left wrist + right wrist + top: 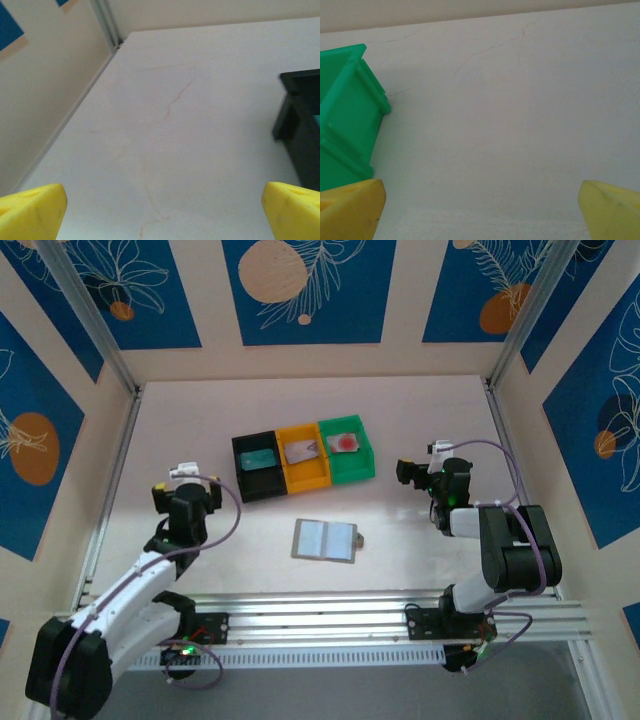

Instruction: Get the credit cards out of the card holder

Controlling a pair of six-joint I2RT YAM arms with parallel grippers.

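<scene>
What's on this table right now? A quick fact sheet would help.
black bin: holds a teal card
orange bin: holds a greyish card
green bin: holds a pale card with a red dot
card holder: lying open, in front of the orange bin
left gripper: open, empty
right gripper: open, empty

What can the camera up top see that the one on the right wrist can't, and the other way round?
The top view adds the open card holder, the black bin and orange bin, the credit cards lying in the bins, and the left hand. The right wrist view adds a close look at yellow fingertips. Shared: the green bin, the pale table and the open right hand.
</scene>
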